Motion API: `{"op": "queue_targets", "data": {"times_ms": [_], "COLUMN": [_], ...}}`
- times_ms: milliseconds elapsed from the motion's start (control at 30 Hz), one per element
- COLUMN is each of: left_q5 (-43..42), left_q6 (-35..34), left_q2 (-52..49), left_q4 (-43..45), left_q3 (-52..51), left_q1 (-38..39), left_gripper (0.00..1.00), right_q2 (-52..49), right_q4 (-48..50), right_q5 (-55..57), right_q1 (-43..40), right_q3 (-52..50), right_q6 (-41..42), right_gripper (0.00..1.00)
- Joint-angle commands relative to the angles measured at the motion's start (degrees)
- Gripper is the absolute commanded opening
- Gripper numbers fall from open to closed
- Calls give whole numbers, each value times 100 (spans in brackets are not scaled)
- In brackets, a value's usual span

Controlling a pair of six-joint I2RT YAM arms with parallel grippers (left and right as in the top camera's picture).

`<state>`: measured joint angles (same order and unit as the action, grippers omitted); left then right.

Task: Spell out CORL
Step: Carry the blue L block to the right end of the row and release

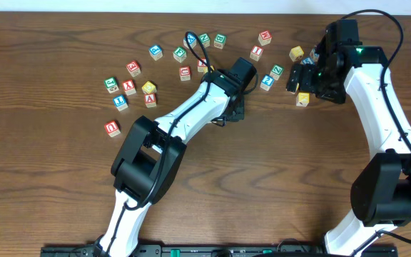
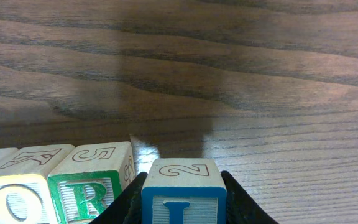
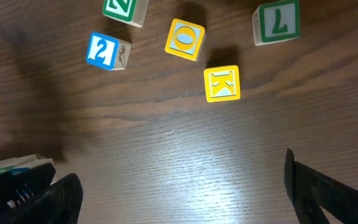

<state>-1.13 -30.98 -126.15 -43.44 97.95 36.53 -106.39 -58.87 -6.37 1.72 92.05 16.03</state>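
At the lower edge of the left wrist view, the blue block (image 2: pixel 183 186) is pinched by the left gripper (image 2: pixel 184 210), just beside the green R block (image 2: pixel 86 194). It should be squared to the row and lowered flat before release. The right gripper (image 3: pixel 179 193) is spread wide.

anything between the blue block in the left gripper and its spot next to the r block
Nothing visible: the blue block sits just beside the green R block, only a narrow gap between them.

Past the green R block (image 2: pixel 87 198) the tabletop (image 2: pixel 241 81) lies open, but a yellow O block (image 2: pixel 11 202) sits against one side and a blue block (image 2: pixel 182 199) stands just beside the other.
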Motion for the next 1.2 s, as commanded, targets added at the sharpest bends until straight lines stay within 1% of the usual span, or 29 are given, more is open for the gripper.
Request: {"op": "queue_targets", "data": {"times_ms": [0,567,600,633,667,1000,1167], "left_q5": [72,72,72,70,70,33,39], "left_q6": [-131,-151,-151,-151,-151,-229,127], "left_q2": [-120,-245,-245,-245,-245,-219,63], "left_q4": [7,74,74,74,74,74,0], "left_q3": [-46,-50,-50,-50,-50,-37,155], "left_q1": [33,92,92,94,96,94,66], "left_gripper": [28,29,30,36,37,37,38], "right_q2": [105,105,105,105,105,105,105], "right_q4": [-7,20,20,20,17,22,76], "right_q5": [44,44,44,44,44,44,44], "right_q1": [-24,-22,-22,-22,-24,-22,-24], "right_q3": [-26,-26,-26,-26,-26,-26,-26], "right_q6": [-70,-70,-70,-68,-68,-68,-70], "right_gripper": [99,99,99,99,99,99,99]}}
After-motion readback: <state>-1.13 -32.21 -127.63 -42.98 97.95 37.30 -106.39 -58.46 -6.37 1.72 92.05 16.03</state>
